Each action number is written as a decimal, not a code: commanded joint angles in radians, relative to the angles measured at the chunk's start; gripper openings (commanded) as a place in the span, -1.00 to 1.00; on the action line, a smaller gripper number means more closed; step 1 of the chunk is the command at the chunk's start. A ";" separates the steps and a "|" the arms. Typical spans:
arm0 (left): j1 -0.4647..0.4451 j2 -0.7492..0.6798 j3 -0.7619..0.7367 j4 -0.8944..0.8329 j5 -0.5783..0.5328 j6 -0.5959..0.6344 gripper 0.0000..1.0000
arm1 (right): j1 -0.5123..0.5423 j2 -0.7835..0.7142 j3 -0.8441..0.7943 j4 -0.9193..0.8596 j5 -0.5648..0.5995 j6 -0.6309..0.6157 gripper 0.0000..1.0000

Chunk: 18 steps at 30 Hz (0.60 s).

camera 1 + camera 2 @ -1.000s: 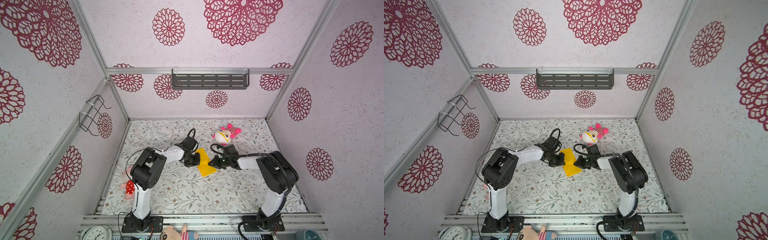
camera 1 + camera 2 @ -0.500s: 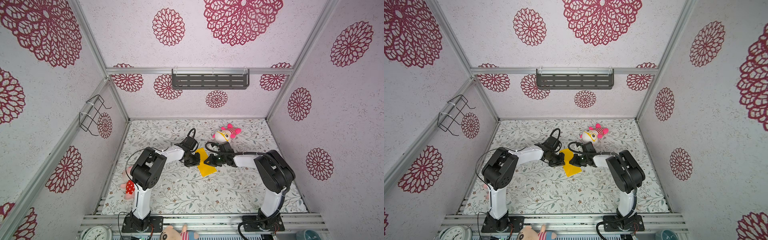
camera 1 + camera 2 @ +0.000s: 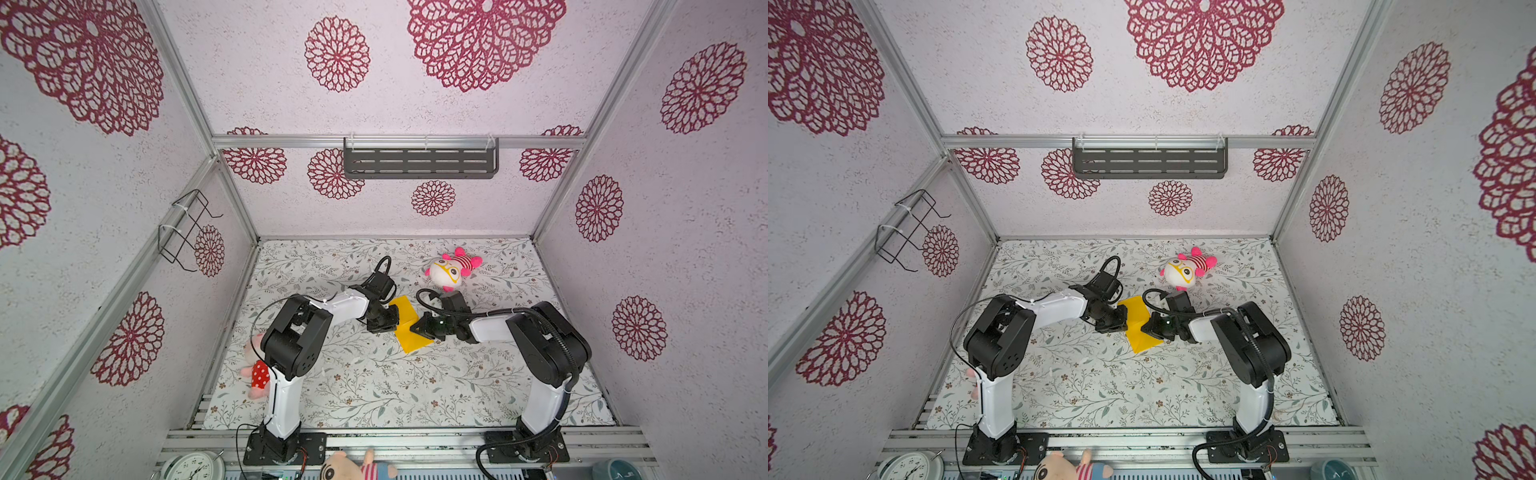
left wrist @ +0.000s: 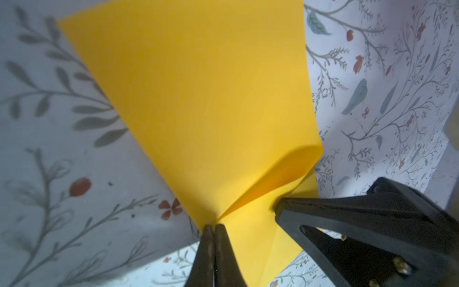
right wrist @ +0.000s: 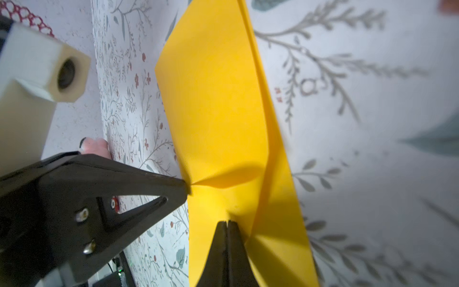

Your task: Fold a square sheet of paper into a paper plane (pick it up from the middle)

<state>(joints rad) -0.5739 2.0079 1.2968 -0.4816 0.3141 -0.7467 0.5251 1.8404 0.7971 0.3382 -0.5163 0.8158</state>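
Observation:
The square sheet of paper (image 3: 409, 341) (image 3: 1140, 340) is yellow, partly folded, and lies mid-table between both grippers. My left gripper (image 3: 397, 322) (image 4: 213, 226) is shut on one edge of it; a flap of paper (image 4: 285, 169) arches up from that pinch. My right gripper (image 3: 412, 328) (image 5: 227, 222) is shut, its tips pressed against the paper's surface beside a raised crease (image 5: 263, 159). I cannot see any paper between its jaws. The right gripper (image 4: 275, 207) shows side-on in the left wrist view, the left gripper (image 5: 187, 186) likewise in the right wrist view. No finished paper plane is in view.
A pink-and-white plush toy (image 3: 453, 270) lies behind the right gripper. Another plush (image 3: 259, 370) sits by the left arm's base. A dark shelf (image 3: 419, 162) hangs on the back wall and a wire basket (image 3: 187, 228) on the left wall. A clock (image 3: 191, 467) stands at the front edge.
My right gripper has moved left, from beside the paper onto it, staying shut. The left gripper has kept its place on the paper's edge.

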 commanded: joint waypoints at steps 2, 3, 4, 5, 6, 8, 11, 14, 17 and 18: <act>0.008 -0.144 -0.060 0.103 0.044 -0.104 -0.58 | 0.037 -0.036 -0.042 0.043 0.088 0.235 -0.91; 0.004 -0.171 -0.093 0.135 0.053 -0.136 -0.54 | 0.042 -0.038 -0.044 0.055 0.099 0.262 -0.91; 0.002 -0.191 -0.122 0.160 0.059 -0.160 -0.51 | 0.044 -0.038 -0.042 0.067 0.104 0.279 -0.91; -0.005 -0.214 -0.153 0.186 0.062 -0.184 -0.50 | 0.047 -0.039 -0.042 0.075 0.109 0.297 -0.91; -0.014 -0.234 -0.182 0.203 0.062 -0.207 -0.49 | 0.047 -0.039 -0.040 0.077 0.113 0.305 -0.91; -0.034 -0.259 -0.222 0.226 0.061 -0.241 -0.49 | 0.047 -0.044 -0.041 0.070 0.128 0.309 -0.90; -0.069 -0.276 -0.264 0.253 0.050 -0.283 -0.51 | 0.048 -0.045 -0.042 0.074 0.136 0.316 -0.90; -0.091 -0.256 -0.274 0.290 0.061 -0.314 -0.64 | 0.049 -0.027 -0.037 0.106 0.117 0.334 -0.90; -0.102 -0.218 -0.256 0.294 0.061 -0.322 -0.79 | 0.049 -0.015 -0.035 0.118 0.106 0.338 -0.90; -0.104 -0.207 -0.249 0.282 0.058 -0.321 -0.82 | 0.049 -0.014 -0.035 0.117 0.105 0.337 -0.90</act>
<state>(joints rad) -0.6739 1.7702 1.0286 -0.2333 0.3756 -1.0309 0.5697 1.8248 0.7605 0.4320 -0.4191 1.1267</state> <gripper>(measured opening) 0.101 0.056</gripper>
